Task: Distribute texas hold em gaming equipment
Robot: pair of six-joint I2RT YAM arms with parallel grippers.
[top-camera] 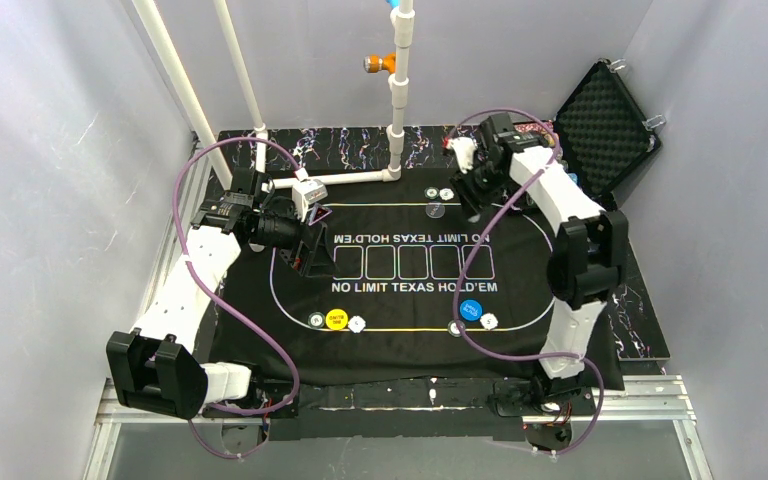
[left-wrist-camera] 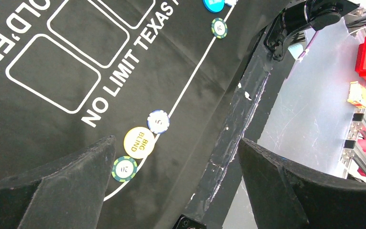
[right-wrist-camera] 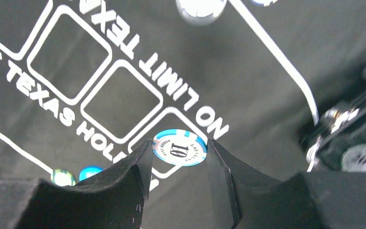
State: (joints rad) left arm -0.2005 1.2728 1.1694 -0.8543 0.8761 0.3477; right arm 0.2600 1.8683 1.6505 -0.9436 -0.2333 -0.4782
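Observation:
My right gripper (right-wrist-camera: 178,151) is shut on a white chip with light-blue edge marks and a "10" (right-wrist-camera: 179,147), held above the mat's far right part. In the top view it (top-camera: 472,200) hangs by three chips (top-camera: 436,210) at the far line. My left gripper (left-wrist-camera: 176,141) is open and empty, above the mat's left side (top-camera: 305,248). On the near line lie a green chip (left-wrist-camera: 124,169), the yellow "BIG BLIND" button (left-wrist-camera: 138,142) and a white chip (left-wrist-camera: 158,121). Further right are the blue button (top-camera: 471,309) and two chips (top-camera: 488,321). No playing cards show.
The black "NO LIMIT TEXAS HOLD'EM" mat (top-camera: 410,330) covers the table. The open black foam-lined case (top-camera: 605,125) stands at the back right. White pipe posts (top-camera: 397,110) rise at the back, one bar low along the mat's far left. Grey walls close both sides.

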